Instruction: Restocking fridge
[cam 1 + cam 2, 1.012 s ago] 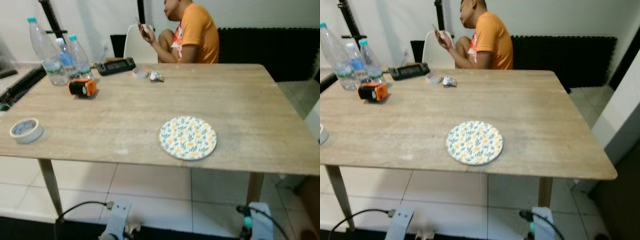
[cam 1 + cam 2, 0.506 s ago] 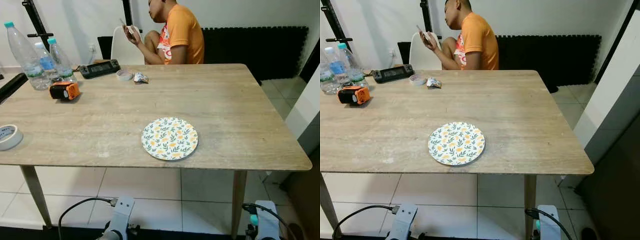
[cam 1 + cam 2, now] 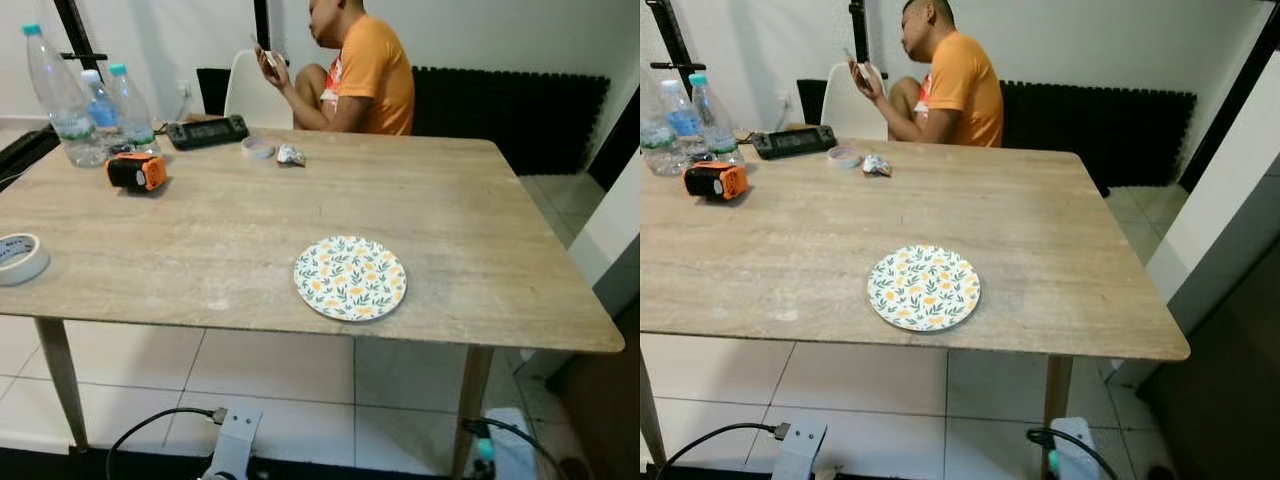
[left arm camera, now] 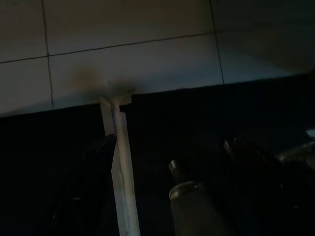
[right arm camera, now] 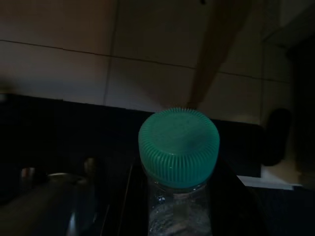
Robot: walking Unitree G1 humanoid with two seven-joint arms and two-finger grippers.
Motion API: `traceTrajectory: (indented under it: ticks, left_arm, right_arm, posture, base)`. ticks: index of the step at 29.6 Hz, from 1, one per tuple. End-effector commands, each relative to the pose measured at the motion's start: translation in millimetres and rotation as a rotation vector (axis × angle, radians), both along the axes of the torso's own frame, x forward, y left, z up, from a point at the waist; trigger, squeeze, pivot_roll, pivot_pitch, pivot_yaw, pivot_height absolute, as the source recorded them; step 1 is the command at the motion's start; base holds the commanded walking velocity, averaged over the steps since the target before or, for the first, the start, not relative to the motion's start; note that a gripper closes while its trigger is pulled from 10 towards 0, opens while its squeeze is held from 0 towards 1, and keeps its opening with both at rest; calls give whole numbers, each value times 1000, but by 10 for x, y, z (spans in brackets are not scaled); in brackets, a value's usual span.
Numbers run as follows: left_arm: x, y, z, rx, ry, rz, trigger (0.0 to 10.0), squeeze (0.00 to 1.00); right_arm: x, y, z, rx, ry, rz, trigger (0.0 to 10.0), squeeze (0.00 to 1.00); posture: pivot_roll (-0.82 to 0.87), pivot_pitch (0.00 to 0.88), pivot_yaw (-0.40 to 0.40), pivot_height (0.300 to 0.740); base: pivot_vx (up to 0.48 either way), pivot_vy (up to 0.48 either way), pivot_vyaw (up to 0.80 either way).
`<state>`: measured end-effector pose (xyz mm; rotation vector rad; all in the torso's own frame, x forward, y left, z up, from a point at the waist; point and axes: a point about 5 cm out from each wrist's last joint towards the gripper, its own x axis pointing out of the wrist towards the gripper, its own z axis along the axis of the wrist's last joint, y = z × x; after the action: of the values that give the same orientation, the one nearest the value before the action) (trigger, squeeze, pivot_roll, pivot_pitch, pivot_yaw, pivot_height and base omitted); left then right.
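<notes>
One green-capped bottle sits in right gripper, above tiles.

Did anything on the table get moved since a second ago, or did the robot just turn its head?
Nothing on the table moved; the whole picture shifted, so the camera turned. The flowery plate, orange gadget, water bottles and tape roll sit where they were. The person in orange is still looking at a phone. The right claw has a green-capped bottle in it, held low.

The robot's left arm shows as a pale silver-grey bracket with small holes, fed by a black cable. Its right arm is pale too, with a green bottle cap showing beside it and a looping black cable.
</notes>
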<state>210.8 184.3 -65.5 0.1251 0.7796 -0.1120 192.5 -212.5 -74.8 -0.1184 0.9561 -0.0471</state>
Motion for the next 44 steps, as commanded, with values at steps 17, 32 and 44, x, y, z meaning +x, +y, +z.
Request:
traceTrajectory:
  ticks: [17,32,44]
  left_arm:
    - [54,103,55,57,15,-158,10000,0]
    - [83,-247,36,-1,2,-212,10000,0]
    - [-103,-298,-63,-29,13,-146,10000,0]
  right_arm:
    - [-152,156,-106,76,30,-117,10000,0]
    - [-198,-64,-76,-145,34,97,10000,0]
    - [-84,-187,2,-166,29,125,10000,0]
  posture:
    - [-75,0,77,740]
    - [-106,37,33,740]
    - [-91,51,-66,740]
  base:
    - [0,113,0]
    - [0,0,0]
    - [0,0,0]
